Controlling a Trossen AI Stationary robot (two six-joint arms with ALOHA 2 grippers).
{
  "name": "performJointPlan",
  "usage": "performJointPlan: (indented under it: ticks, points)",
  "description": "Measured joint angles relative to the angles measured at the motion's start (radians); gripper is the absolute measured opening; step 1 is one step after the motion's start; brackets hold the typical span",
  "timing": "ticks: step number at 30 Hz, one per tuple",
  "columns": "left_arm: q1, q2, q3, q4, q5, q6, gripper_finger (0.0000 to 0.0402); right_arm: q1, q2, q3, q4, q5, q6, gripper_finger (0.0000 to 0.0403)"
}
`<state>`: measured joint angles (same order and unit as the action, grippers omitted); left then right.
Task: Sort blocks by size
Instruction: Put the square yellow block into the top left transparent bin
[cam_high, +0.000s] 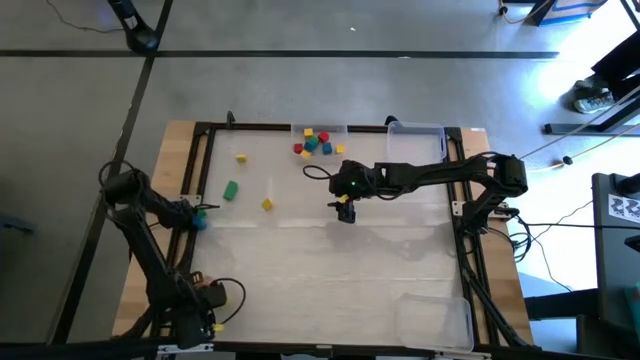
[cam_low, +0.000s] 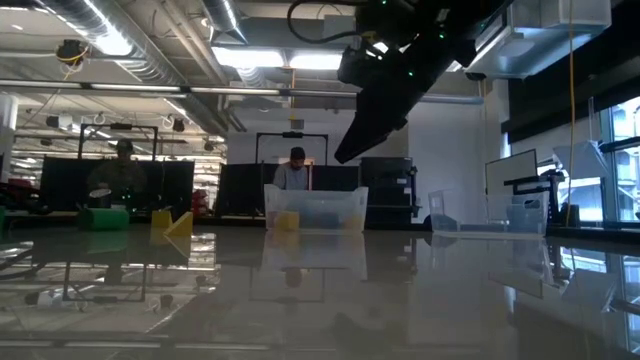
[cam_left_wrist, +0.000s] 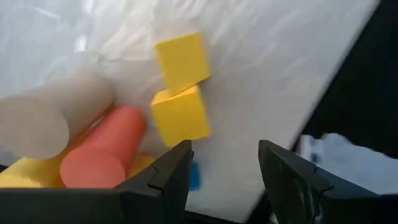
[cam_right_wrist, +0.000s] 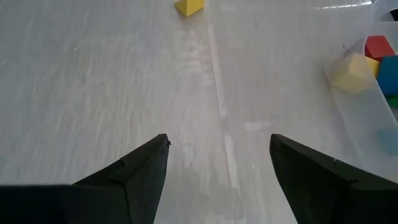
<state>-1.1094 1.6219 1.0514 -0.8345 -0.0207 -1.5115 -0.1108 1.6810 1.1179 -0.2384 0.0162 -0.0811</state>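
Note:
Loose blocks lie on the table's far left part: a yellow one (cam_high: 242, 157), a green one (cam_high: 231, 190) and a yellow one (cam_high: 267, 204). Several red, yellow and blue blocks (cam_high: 318, 143) lie in a clear tray (cam_high: 300, 128) at the far edge. My right gripper (cam_high: 345, 210) hangs open and empty above the table's middle; its wrist view (cam_right_wrist: 217, 162) shows bare table between its fingers. My left gripper (cam_high: 198, 215) is open at the table's left edge. Beyond its fingers lie two yellow cubes (cam_left_wrist: 181, 93), a tan cylinder (cam_left_wrist: 53, 118) and an orange cylinder (cam_left_wrist: 102, 149).
A second clear tray (cam_high: 418, 135) stands at the far edge, right of the first. A third clear tray (cam_high: 435, 320) lies at the near right corner. A black frame (cam_high: 205, 150) runs along the table's sides. People sit at desks beyond the table (cam_low: 296, 170).

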Motion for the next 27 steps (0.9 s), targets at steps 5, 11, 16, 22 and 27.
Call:
performJointPlan:
  ticks: [5,11,16,22,27]
  points:
    - [-0.012,0.020,-0.032,0.009,0.002,0.007,0.0172,0.000,0.000,0.000,0.001,0.000,0.000,0.0278]
    - [0.000,0.024,-0.033,0.058,-0.045,0.081,0.0172,0.000,0.000,0.000,0.001,0.000,0.002,0.0278]
    - [0.029,0.025,-0.034,0.045,-0.110,0.150,0.0172,0.000,0.000,0.000,0.001,0.000,0.002,0.0278]
    - [0.093,0.026,-0.036,0.004,-0.193,0.248,0.0172,0.000,0.000,0.000,0.001,0.000,0.003,0.0278]
    - [0.158,0.026,-0.036,0.003,-0.237,0.371,0.0172,0.000,0.000,0.000,0.001,0.000,0.005,0.0278]
